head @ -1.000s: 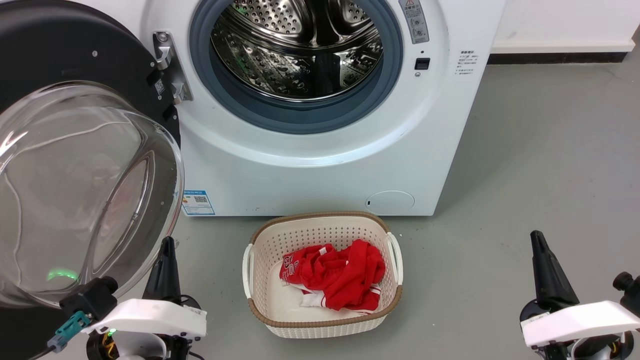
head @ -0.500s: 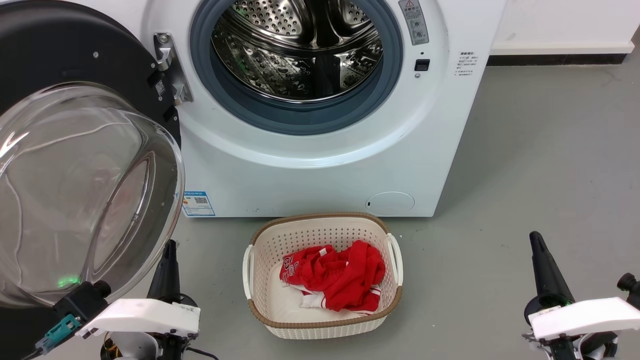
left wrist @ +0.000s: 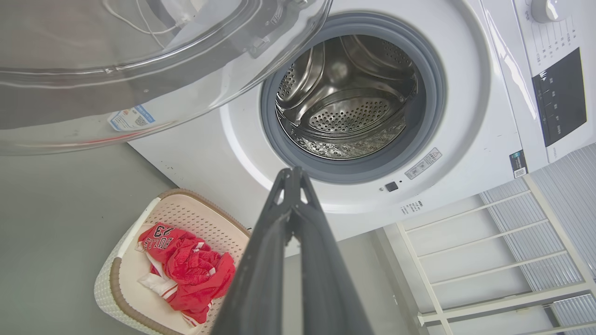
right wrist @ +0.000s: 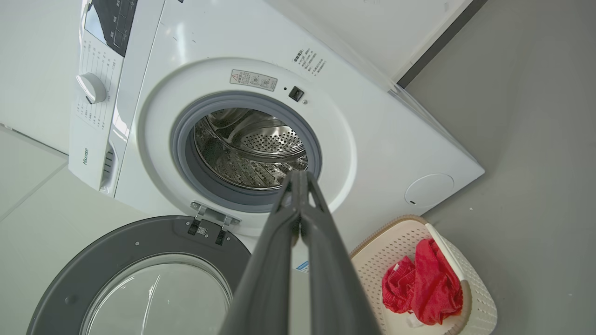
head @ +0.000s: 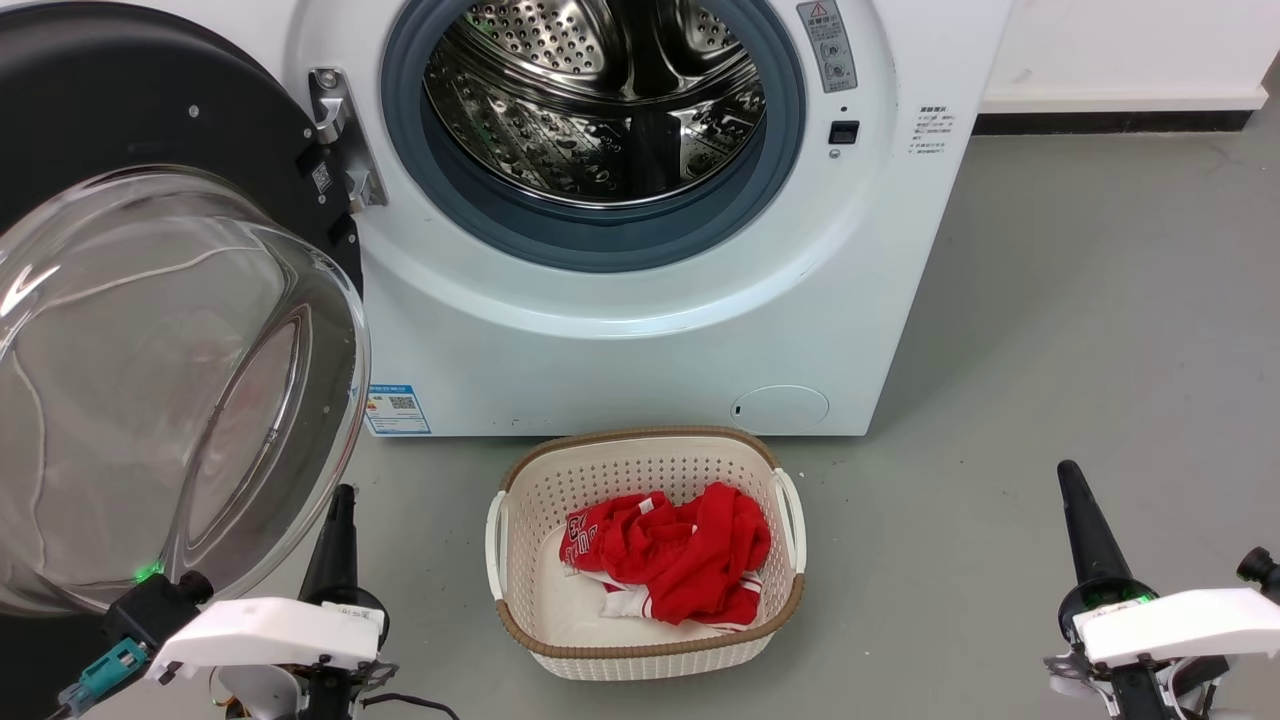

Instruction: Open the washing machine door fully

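Note:
The washing machine (head: pixel 620 340) stands before me with its steel drum (head: pixel 600 100) exposed. The washing machine door (head: pixel 150 130) is swung wide to the left on its hinge (head: pixel 335 130), its clear glass bowl (head: pixel 150 400) bulging toward me. The same door (right wrist: pixel 116 260) lies open below the drum in the right wrist view, and its glass bowl (left wrist: pixel 116 70) spans the top of the left wrist view. My left gripper (head: pixel 340 500) is shut, just below the bowl's lower edge and apart from it. My right gripper (head: pixel 1070 480) is shut over bare floor at the lower right. Both hold nothing.
A cream laundry basket (head: pixel 520 630) with red clothes (head: pixel 670 550) sits on the grey floor right in front of the machine, between my grippers. A white wire rack (left wrist: pixel 489 260) stands beside the machine in the left wrist view. Open floor (head: pixel 1100 300) stretches to the right.
Both grippers have turned slightly in place. The door and basket keep their places.

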`<state>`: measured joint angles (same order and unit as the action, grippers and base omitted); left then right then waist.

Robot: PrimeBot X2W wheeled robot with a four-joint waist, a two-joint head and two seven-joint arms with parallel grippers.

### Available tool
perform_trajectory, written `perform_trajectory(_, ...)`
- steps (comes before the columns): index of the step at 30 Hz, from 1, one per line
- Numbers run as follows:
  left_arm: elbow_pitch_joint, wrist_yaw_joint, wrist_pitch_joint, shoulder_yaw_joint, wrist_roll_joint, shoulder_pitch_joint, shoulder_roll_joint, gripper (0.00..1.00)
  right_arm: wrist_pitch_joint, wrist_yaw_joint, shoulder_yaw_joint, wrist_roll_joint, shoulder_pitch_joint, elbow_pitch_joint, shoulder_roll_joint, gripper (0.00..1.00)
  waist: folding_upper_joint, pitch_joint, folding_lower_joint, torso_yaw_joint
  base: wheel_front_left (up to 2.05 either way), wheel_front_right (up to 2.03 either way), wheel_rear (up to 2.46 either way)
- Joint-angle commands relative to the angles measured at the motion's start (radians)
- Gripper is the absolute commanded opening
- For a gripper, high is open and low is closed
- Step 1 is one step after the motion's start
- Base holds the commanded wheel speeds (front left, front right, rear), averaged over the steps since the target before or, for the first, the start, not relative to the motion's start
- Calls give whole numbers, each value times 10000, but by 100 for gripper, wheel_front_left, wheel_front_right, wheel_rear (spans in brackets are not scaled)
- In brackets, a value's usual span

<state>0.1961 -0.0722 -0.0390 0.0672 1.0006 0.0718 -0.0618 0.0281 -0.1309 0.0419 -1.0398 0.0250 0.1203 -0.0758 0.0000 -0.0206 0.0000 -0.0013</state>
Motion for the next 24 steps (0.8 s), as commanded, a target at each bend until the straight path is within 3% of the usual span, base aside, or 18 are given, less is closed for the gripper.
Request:
perform_trajectory(1, -60, -96, 43, 33, 247, 265, -28, 0, -50, 0, 25, -271, 243, -31, -75, 0, 0, 2, 0, 1, 0, 0, 0)
perform_trajectory(24, 163, -298, 654, 226, 2623, 330, 30, 0, -470, 0, 141, -2622, 490, 481, -69, 0, 0, 60, 0, 5, 0, 0, 0)
